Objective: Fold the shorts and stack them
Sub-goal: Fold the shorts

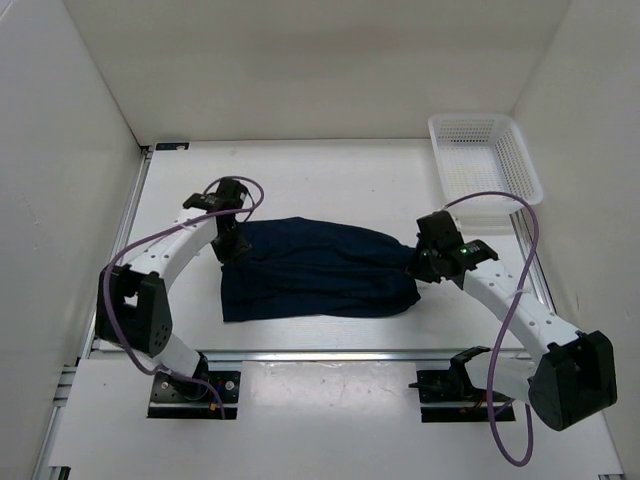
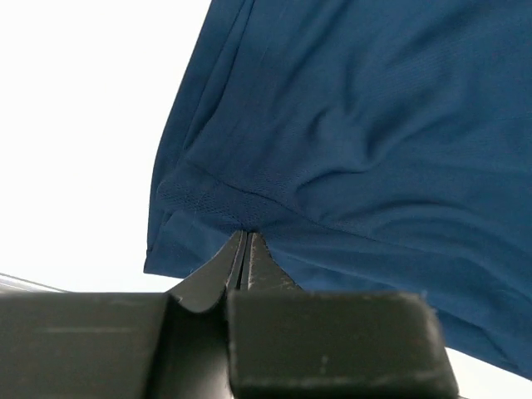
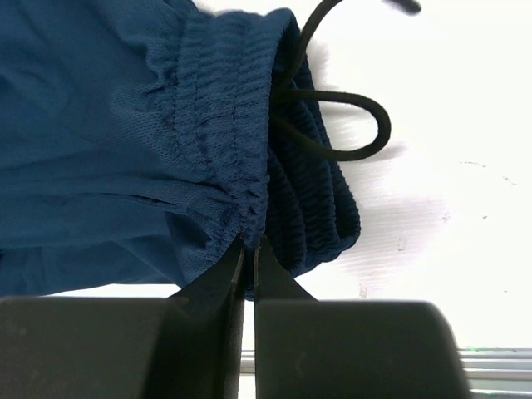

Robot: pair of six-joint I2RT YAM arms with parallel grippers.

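The dark navy shorts [image 1: 315, 268] lie spread across the middle of the table, waistband to the right. My left gripper [image 1: 231, 248] is shut on the leg hem at the shorts' left end; the left wrist view shows the jaws pinching the hem [image 2: 248, 233] of the shorts [image 2: 357, 133]. My right gripper [image 1: 420, 266] is shut on the gathered elastic waistband [image 3: 249, 237] of the shorts [image 3: 100, 141] at the right end. A black drawstring [image 3: 349, 125] loops out onto the table beside the waistband.
A white mesh basket [image 1: 485, 165] stands at the back right corner. White walls enclose the table on three sides. A metal rail [image 1: 330, 355] runs along the table's near edge, in front of the arm bases.
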